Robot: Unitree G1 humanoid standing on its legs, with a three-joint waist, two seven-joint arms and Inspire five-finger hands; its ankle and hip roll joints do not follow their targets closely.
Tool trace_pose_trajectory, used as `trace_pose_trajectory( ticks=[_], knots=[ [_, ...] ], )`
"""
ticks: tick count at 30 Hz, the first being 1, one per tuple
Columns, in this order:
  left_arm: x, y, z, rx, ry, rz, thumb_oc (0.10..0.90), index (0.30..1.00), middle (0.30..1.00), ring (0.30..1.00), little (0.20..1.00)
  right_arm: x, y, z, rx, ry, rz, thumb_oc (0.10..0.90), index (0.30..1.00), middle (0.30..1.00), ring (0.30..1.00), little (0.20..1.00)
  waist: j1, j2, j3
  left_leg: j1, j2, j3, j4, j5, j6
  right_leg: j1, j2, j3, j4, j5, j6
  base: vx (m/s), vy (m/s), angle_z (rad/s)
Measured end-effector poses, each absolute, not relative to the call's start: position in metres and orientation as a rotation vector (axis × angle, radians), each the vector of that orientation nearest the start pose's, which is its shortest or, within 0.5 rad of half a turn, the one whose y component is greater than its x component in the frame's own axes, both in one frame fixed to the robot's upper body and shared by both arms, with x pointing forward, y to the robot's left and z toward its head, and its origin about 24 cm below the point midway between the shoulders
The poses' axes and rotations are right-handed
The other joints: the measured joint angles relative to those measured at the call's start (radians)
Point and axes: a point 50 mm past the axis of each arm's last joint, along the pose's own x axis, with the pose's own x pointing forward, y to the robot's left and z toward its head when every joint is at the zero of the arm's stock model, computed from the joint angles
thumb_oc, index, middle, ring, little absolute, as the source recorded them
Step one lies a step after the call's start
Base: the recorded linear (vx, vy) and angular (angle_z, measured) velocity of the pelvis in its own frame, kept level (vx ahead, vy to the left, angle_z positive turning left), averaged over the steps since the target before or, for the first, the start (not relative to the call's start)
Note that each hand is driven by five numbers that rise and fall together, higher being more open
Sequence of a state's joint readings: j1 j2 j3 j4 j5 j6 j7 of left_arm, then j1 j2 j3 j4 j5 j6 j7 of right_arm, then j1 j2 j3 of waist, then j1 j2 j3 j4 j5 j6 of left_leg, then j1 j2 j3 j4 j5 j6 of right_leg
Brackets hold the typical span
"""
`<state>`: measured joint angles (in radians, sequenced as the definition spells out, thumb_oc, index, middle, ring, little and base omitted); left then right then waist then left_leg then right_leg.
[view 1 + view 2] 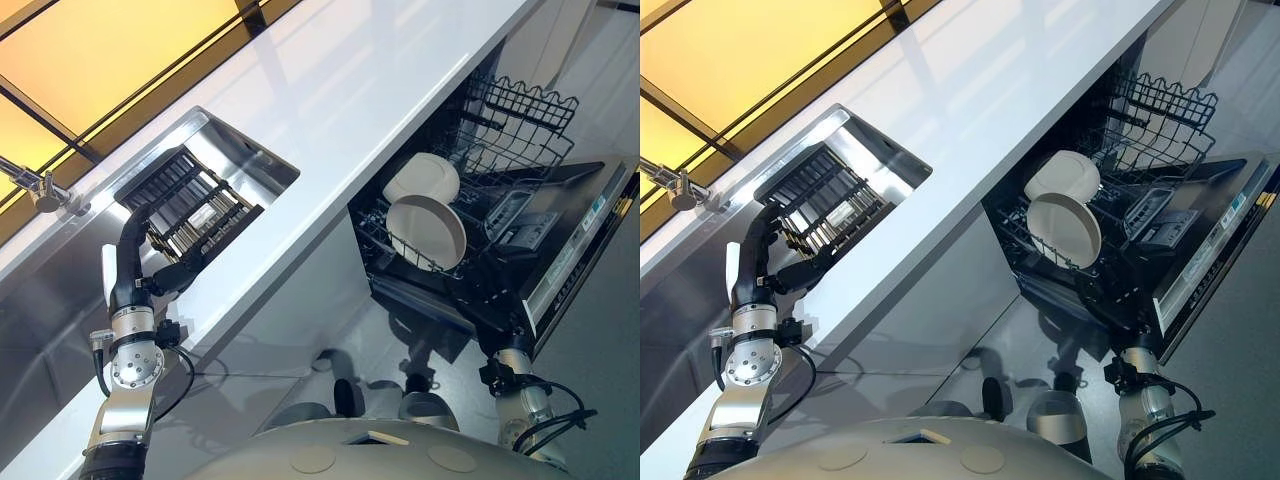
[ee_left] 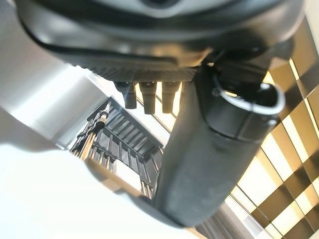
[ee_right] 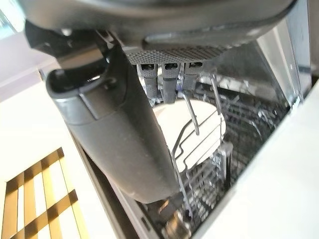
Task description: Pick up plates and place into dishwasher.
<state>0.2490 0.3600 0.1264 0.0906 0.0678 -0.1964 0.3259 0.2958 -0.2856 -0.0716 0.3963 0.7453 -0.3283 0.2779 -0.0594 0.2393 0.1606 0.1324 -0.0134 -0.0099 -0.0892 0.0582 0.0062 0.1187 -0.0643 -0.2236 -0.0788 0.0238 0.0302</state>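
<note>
1. While the dishwasher (image 1: 520, 260) stood open under the white surface (image 1: 340, 90), two white plates (image 1: 427, 231) stood on edge in its lower rack (image 1: 1040, 255), one just behind the other and touching or nearly so.
2. The far side of the same wire rack (image 1: 520, 125) sat behind the plates, and it held nothing that could be made out.
3. The dishwasher door (image 1: 575, 250) lay folded down beside the lower rack.
4. The right hand (image 3: 114, 144) hung just outside the lower rack with its fingers (image 3: 167, 82) straight and holding nothing; rack wires (image 3: 192, 114) stood between it and the nearer plate.
5. The left hand (image 1: 180, 275) reached over the rim of the steel sink (image 1: 225, 135) set into the surface, well apart from the dishwasher.
6. Its fingers (image 2: 149, 92) were relaxed and empty, hanging above a dark slatted drying rack (image 1: 825, 205) that sat inside the sink.
7. A metal tap (image 1: 40, 185) stood at the far edge of the surface beside the sink, with a yellow-lit window (image 1: 110, 50) behind it.
</note>
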Motion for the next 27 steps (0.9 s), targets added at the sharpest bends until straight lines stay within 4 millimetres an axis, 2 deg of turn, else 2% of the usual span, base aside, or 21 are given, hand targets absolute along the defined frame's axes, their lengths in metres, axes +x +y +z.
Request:
trace_pose_trajectory(
  ticks=[4, 11, 16, 20, 23, 24, 27],
  knots=[
    [0.188, 0.271, 0.018, 0.463, 0.061, 0.418, 0.8, 0.9, 0.9, 0.9, 0.9, 0.162, -0.257, -0.048, 0.414, 0.209, -0.16, 0.8, 0.9, 0.9, 0.9, 0.9, 0.016, 0.006, 0.001, 0.009, 0.0, 0.002, 0.0, -0.001, -0.001, 0.011, -0.005, -0.02, -0.006, 0.002, 0.002, 0.06, 0.093, -0.03],
    [0.195, 0.256, 0.015, 0.423, 0.044, 0.409, 0.8, 0.9, 0.9, 0.9, 0.9, 0.184, -0.249, -0.042, 0.401, 0.209, -0.122, 0.8, 0.9, 0.9, 0.9, 0.9, 0.075, 0.015, 0.001, 0.02, -0.007, -0.001, 0.001, -0.001, -0.002, 0.028, -0.018, -0.048, -0.01, 0.004, 0.005, 0.07, 0.107, 0.0],
    [0.205, 0.247, 0.011, 0.389, 0.034, 0.409, 0.8, 0.9, 0.9, 0.9, 0.9, 0.211, -0.237, -0.032, 0.284, 0.214, -0.13, 0.8, 0.9, 0.9, 0.9, 0.9, 0.116, 0.016, 0.001, 0.02, -0.021, -0.021, 0.02, 0.0, -0.002, 0.05, -0.033, -0.068, -0.01, 0.002, 0.008, 0.08, 0.127, 0.11],
    [0.21, 0.241, 0.008, 0.381, 0.042, 0.367, 0.8, 0.9, 0.9, 0.9, 0.9, 0.238, -0.229, -0.024, 0.261, 0.226, -0.166, 0.8, 0.9, 0.9, 0.9, 0.9, 0.148, 0.015, 0.002, 0.028, -0.042, -0.053, 0.045, 0.0, -0.002, 0.09, -0.053, -0.099, -0.01, -0.006, 0.019, 0.12, 0.121, 0.21],
    [0.214, 0.239, 0.007, 0.378, 0.048, 0.323, 0.8, 0.9, 0.9, 0.9, 0.9, 0.258, -0.231, -0.023, 0.272, 0.258, -0.212, 0.8, 0.9, 0.9, 0.9, 0.9, 0.177, 0.014, 0.003, 0.047, -0.051, -0.08, 0.049, 0.0, -0.002, 0.121, -0.059, -0.122, -0.009, -0.011, 0.026, 0.13, 0.098, 0.26],
    [0.213, 0.24, 0.006, 0.379, 0.057, 0.316, 0.8, 0.9, 0.9, 0.9, 0.9, 0.257, -0.24, -0.024, 0.278, 0.267, -0.229, 0.8, 0.9, 0.9, 0.9, 0.9, 0.182, 0.011, 0.005, 0.054, -0.054, -0.083, 0.05, 0.0, -0.002, 0.132, -0.062, -0.128, -0.009, -0.012, 0.028, 0.11, 0.056, 0.21],
    [0.217, 0.239, 0.006, 0.375, 0.064, 0.272, 0.8, 0.9, 0.9, 0.9, 0.9, 0.258, -0.249, -0.023, 0.252, 0.291, -0.227, 0.8, 0.9, 0.9, 0.9, 0.9, 0.194, -0.002, 0.008, 0.073, -0.057, -0.107, 0.05, 0.0, -0.002, 0.157, -0.062, -0.143, -0.01, -0.013, 0.029, 0.13, 0.041, 0.13]
  ],
)
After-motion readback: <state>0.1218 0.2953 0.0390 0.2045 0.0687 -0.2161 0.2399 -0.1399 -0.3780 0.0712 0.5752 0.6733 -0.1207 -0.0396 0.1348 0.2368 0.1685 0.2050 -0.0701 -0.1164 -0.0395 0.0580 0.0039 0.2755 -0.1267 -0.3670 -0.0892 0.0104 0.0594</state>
